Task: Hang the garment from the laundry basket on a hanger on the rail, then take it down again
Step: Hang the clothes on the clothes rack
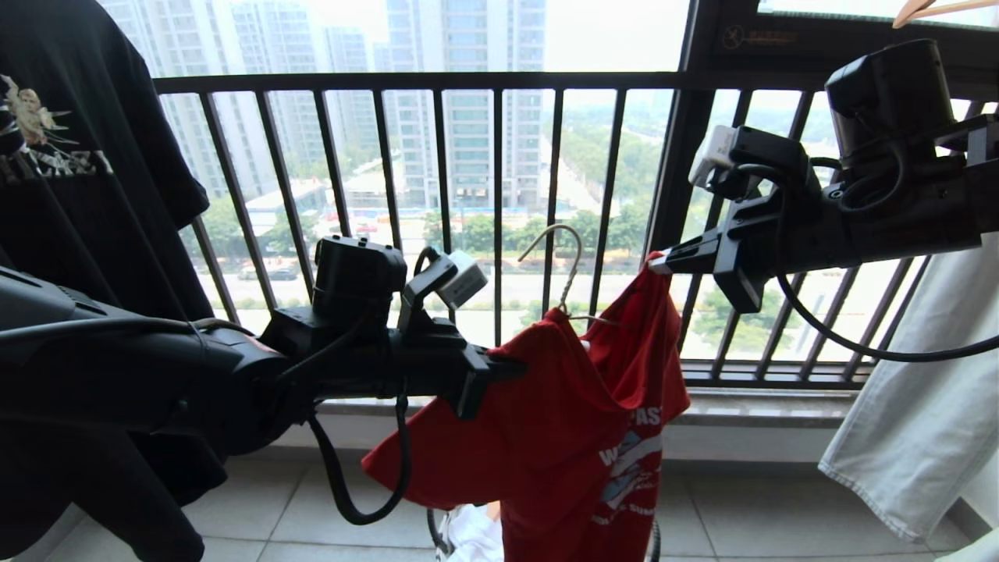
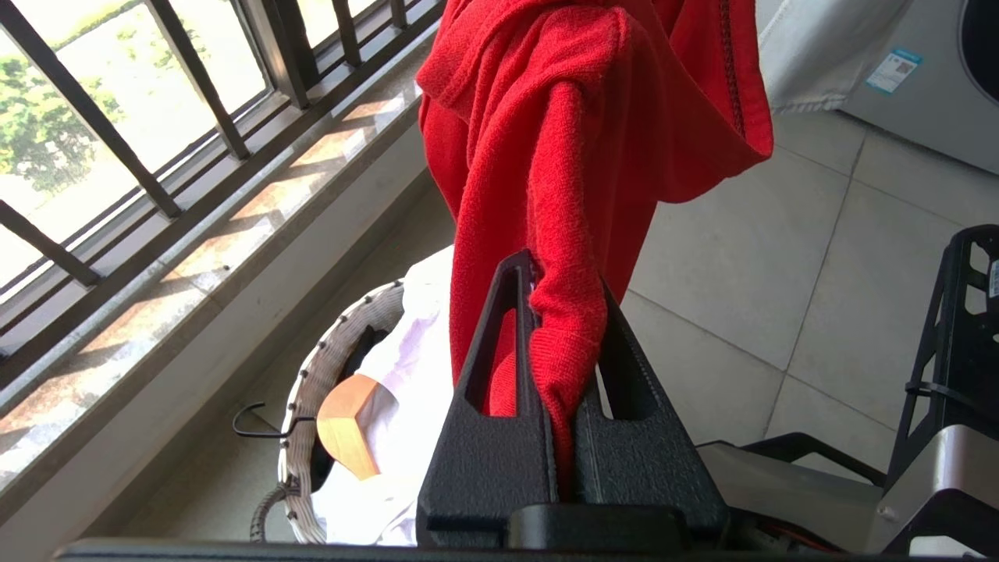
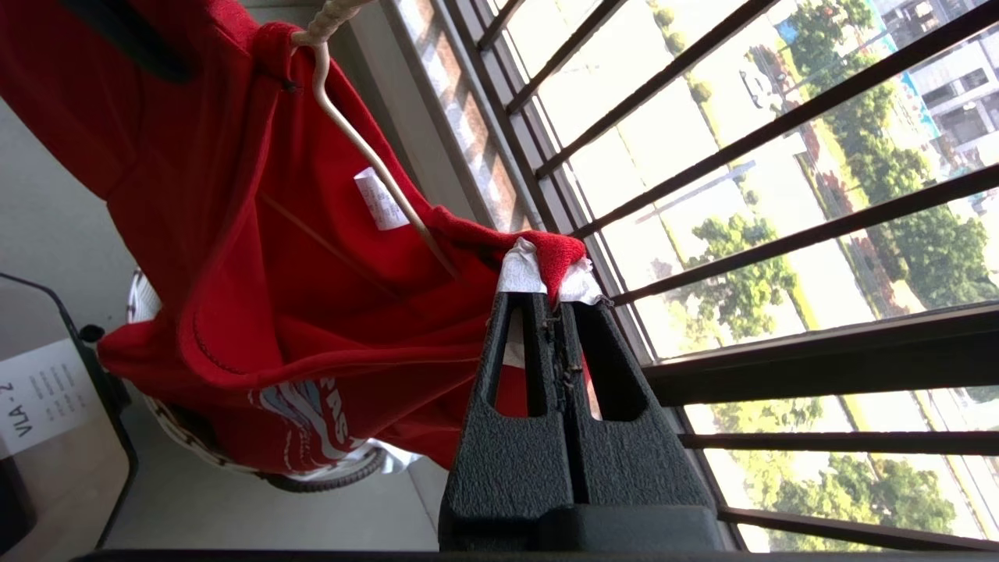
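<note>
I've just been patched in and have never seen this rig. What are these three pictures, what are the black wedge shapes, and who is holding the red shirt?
It is a two-armed robot on a balcony. The wide picture comes from its head camera; the other two come from cameras on each wrist, looking along the fingers, so the black wedges are the gripper fingers.

The left gripper is shut on a fold of the red shirt. The right gripper is shut on another bit of the shirt, higher up. So both arms hold the shirt up in the air.

A pale wire hanger is threaded into the shirt's neck, its hook free in the air, on nothing.

Below, on the tiled floor, stands the laundry basket with white cloth and a wooden hanger in it.
</note>
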Controlling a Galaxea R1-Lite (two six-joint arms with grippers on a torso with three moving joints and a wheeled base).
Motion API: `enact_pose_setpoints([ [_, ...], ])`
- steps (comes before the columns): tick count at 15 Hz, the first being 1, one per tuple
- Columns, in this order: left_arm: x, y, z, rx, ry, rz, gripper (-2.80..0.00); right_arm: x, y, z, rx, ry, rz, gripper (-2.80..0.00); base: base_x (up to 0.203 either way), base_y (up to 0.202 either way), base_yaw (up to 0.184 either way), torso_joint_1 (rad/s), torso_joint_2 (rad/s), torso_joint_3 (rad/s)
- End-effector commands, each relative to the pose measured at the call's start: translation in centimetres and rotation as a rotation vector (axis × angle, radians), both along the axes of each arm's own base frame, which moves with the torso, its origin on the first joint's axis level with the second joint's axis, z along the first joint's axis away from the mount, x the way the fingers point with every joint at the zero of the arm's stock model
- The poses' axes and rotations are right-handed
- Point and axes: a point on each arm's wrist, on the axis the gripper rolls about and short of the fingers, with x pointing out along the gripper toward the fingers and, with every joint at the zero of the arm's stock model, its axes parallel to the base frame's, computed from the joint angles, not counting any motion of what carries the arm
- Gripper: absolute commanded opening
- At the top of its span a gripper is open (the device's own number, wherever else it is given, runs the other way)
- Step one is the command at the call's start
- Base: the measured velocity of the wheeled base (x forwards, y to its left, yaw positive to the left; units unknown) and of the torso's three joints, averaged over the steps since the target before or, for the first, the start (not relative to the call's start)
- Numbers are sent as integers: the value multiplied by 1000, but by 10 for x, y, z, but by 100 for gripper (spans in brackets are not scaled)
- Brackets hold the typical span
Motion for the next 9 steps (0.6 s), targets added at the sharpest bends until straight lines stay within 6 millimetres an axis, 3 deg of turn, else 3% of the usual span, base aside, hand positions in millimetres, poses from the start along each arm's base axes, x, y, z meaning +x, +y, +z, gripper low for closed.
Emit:
enact_pose_setpoints([
  [1, 5, 0, 0, 0, -5, 19, -280, -9, 6, 7, 7, -23, 31, -280, 0, 0, 0, 0, 0, 0],
  [5, 5, -5, -5, -13, 24, 4, -280, -16, 14, 12, 15, -41, 65, -280, 0, 0, 0, 0, 0, 0],
  [9, 10, -19, 1, -148, -54, 85, -280, -18, 17, 13, 18, -43, 76, -280, 0, 0, 0, 0, 0, 0],
])
